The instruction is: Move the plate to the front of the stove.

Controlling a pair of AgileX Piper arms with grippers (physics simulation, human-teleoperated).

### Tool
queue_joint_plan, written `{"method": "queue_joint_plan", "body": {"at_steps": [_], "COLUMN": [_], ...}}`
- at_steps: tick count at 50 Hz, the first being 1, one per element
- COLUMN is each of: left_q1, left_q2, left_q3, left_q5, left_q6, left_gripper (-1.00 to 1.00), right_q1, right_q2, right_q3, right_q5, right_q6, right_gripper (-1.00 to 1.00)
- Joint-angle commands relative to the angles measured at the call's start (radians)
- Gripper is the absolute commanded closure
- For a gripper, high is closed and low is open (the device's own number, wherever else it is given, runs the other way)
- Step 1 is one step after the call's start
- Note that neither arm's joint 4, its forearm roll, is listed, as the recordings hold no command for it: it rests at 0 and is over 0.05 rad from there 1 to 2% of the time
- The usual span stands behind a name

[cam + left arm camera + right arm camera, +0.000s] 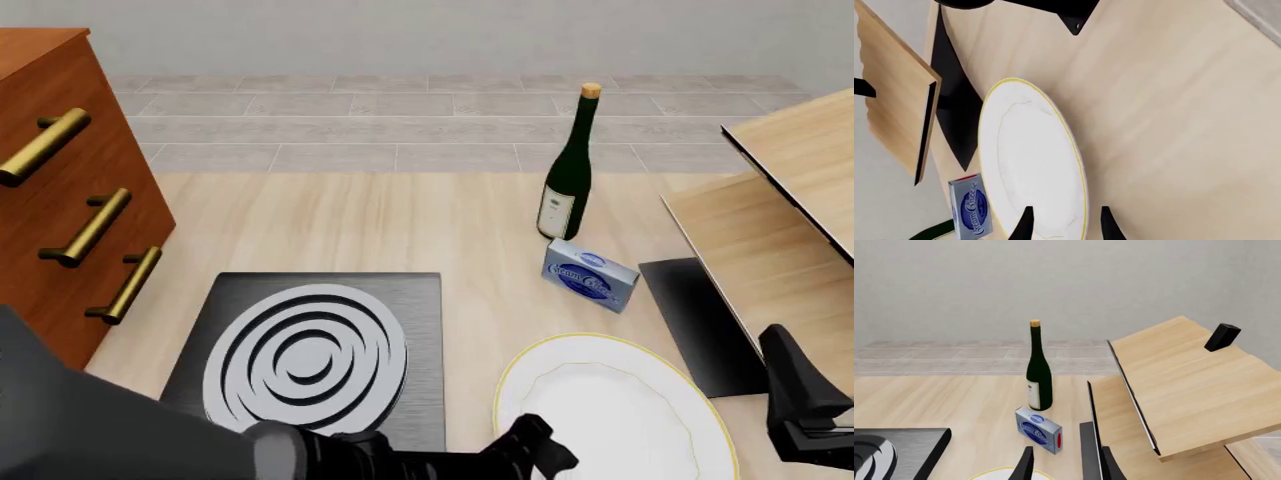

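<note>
While the left wrist view is looking along the table (pixel 1167 125), the left gripper (pixel 1066 222) is showing two dark fingertips spread apart, straddling the yellow rim of the white plate (pixel 1031 155); whether they are touching it cannot be told. A blue cream cheese box (pixel 971 205) is lying just beside the plate, next to a black slab (pixel 954 110). In the front view, the plate (pixel 617 410) is sitting just right of the stove (pixel 320 350), the left gripper (pixel 541 452) is hovering at its near-left edge, and a wine bottle (pixel 570 170) is standing behind the box (pixel 590 273). In the right wrist view, the right gripper (pixel 1062 462) is holding its fingers apart, gripping nothing, above the plate's far rim (pixel 1011 473), facing the bottle (pixel 1038 367).
</note>
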Motion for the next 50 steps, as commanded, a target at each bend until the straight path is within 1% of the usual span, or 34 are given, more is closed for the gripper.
{"method": "queue_joint_plan", "body": {"at_steps": [1, 35, 36, 45, 47, 48, 49, 50], "left_q1": [0.009, 0.026, 0.027, -0.007, -0.005, 0.001, 0.000, 0.003], "left_q2": [0.018, 0.053, 0.057, 0.074, 0.070, 0.062, 0.060, 0.055], "left_q3": [-0.011, -0.038, -0.039, -0.073, -0.077, -0.070, -0.079, -0.074], "left_q5": [-0.004, -0.025, -0.030, 0.003, -0.006, -0.038, -0.027, -0.041], "left_q6": [0.011, 0.011, 0.010, -0.016, -0.017, -0.010, -0.022, -0.014], "left_gripper": [-1.00, -1.00, 1.00, 1.00, 1.00, 1.00, 1.00, 1.00], "right_q1": [0.000, 0.000, 0.000, 0.000, 0.000, 0.000, 0.000, 0.000], "right_q2": [0.002, 0.004, 0.004, 0.004, 0.004, 0.004, 0.004, 0.004], "right_q3": [0.000, 0.000, 0.000, 0.000, 0.000, 0.000, 0.000, 0.000], "right_q5": [-0.001, -0.002, -0.002, -0.002, -0.002, -0.002, -0.002, -0.002], "right_q6": [0.000, 0.000, 0.000, 0.000, 0.000, 0.001, 0.000, 0.000], "right_gripper": [-1.00, -1.00, -1.00, -1.00, -1.00, -1.00, -1.00, -1.00]}}
